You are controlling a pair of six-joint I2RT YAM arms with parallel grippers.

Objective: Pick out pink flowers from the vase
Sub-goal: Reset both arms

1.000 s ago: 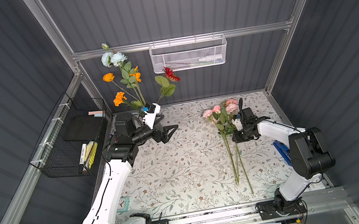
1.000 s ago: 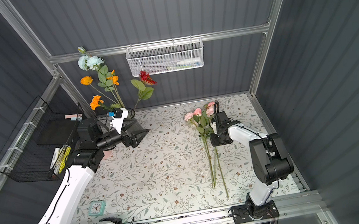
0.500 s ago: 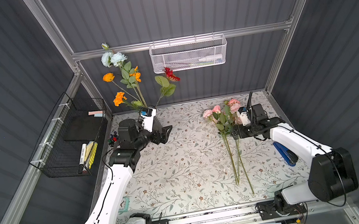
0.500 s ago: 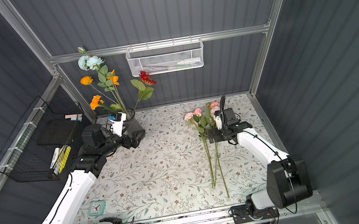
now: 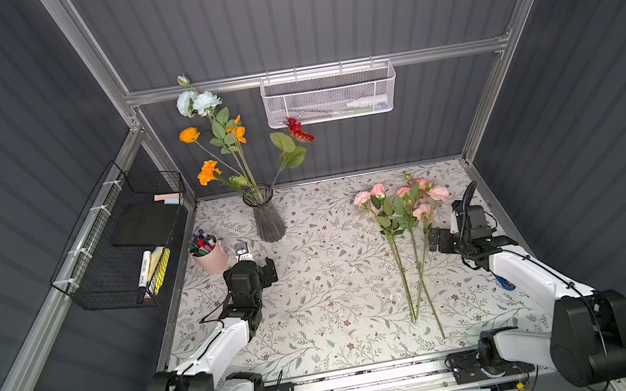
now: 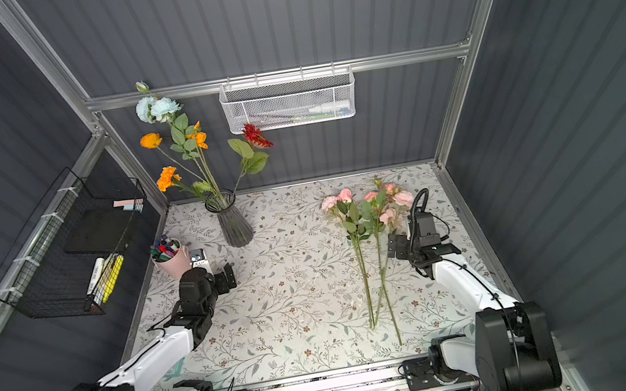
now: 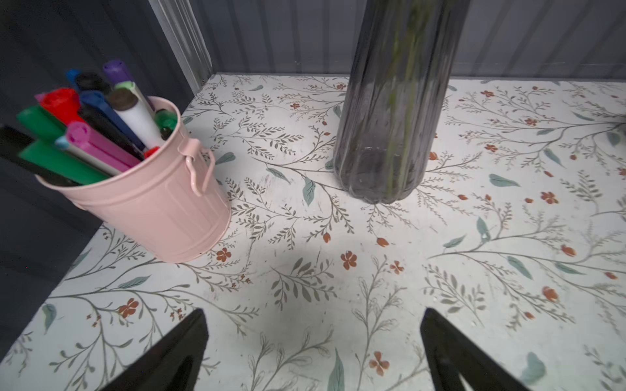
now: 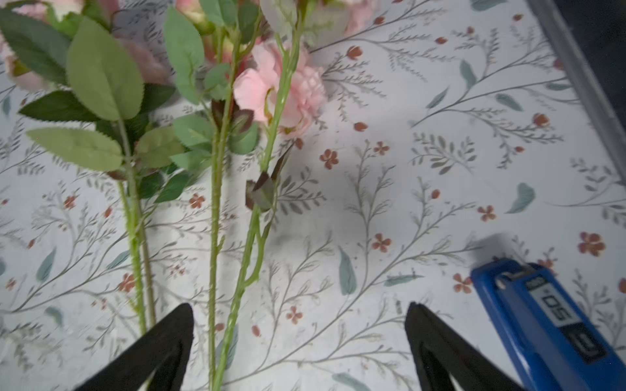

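Observation:
Three pink flowers (image 5: pixel 401 208) (image 6: pixel 368 209) lie side by side on the floral table at the right, blooms toward the back wall. My right gripper (image 5: pixel 438 243) (image 6: pixel 397 247) (image 8: pixel 299 306) hovers open just right of their stems. In the right wrist view two stems (image 8: pixel 216 237) run between the jaws, touched by neither. The dark ribbed vase (image 5: pixel 268 220) (image 6: pixel 234 225) (image 7: pixel 389 118) stands at the back left, holding orange, pale blue and red flowers. My left gripper (image 5: pixel 266 273) (image 6: pixel 227 278) (image 7: pixel 313 311) is open and empty, short of the vase.
A pink cup of pens (image 5: pixel 208 254) (image 7: pixel 142 189) stands left of the vase, close to my left gripper. A blue tool (image 8: pixel 548 325) lies by the right wall. A black wire basket (image 5: pixel 120 242) hangs on the left wall, a white mesh basket (image 5: pixel 330 95) on the back wall.
My right gripper has opened, let go of a pink stem and drawn back from the blooms. My left arm has pulled away from the vase toward the front.

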